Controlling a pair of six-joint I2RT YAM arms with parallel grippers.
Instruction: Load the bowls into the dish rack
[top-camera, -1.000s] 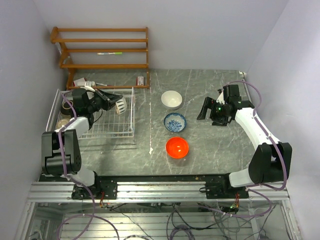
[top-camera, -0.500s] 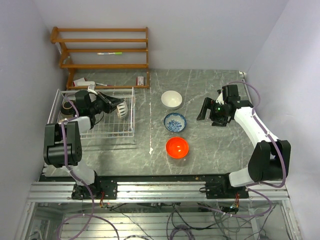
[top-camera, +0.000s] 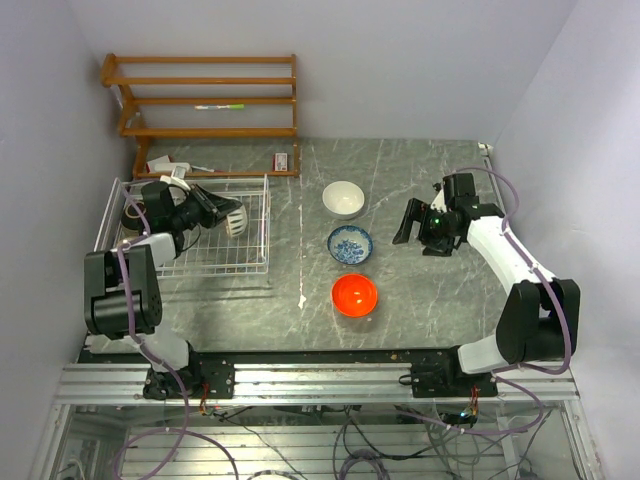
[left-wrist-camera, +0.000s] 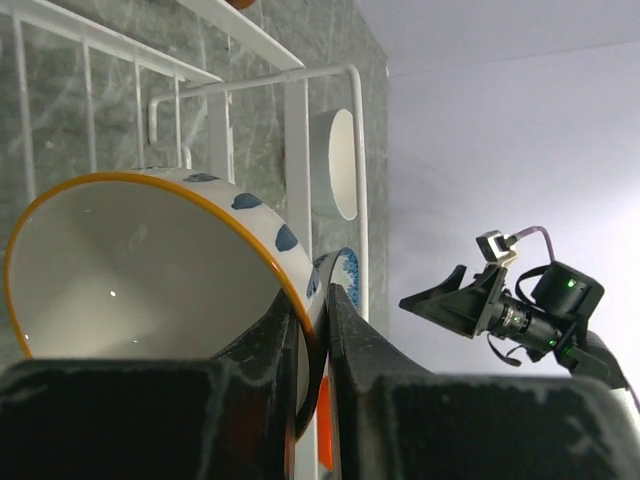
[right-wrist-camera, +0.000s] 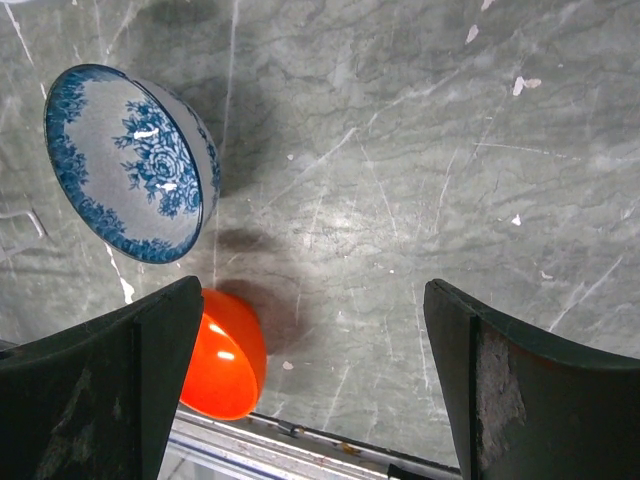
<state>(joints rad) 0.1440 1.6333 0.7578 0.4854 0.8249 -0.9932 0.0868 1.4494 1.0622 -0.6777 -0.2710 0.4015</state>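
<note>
The orange-red bowl (top-camera: 354, 294) is closest to the arms' bases. It sits the right way up on the grey table (top-camera: 440, 300). Just behind it sits the blue-and-white bowl (top-camera: 350, 244), with blue flowers painted inside. The two bowls are close but do not touch.

To the right of the blue-and-white bowl, the right gripper (top-camera: 410, 222) hangs over bare table. Its two fingers (right-wrist-camera: 100, 390) stand far apart, and there is nothing between them.

On the left side of the table is the dish rack (top-camera: 267, 245), a white wire basket with raised sides. The left gripper (top-camera: 222, 211) reaches over the rack. Its fingers (left-wrist-camera: 265, 350) pinch the rim of the cream bowl (left-wrist-camera: 130, 260), one finger inside and one outside. This bowl is white inside, with an orange-brown rim and blue spots on the outside. It is tipped on its side, and its open mouth faces back toward the arm. It is inside the wire walls, in the right part of the rack, toward the far side. I cannot tell if it touches the wires.

A bit farther back, the white bowl (top-camera: 343, 198) sits on the table, to the right of the rack and behind the blue-and-white bowl. These three bowls make a row going away from the arms.

Farthest of all, the wooden shelf (top-camera: 205, 100) stands by the back wall, behind the rack.
</note>
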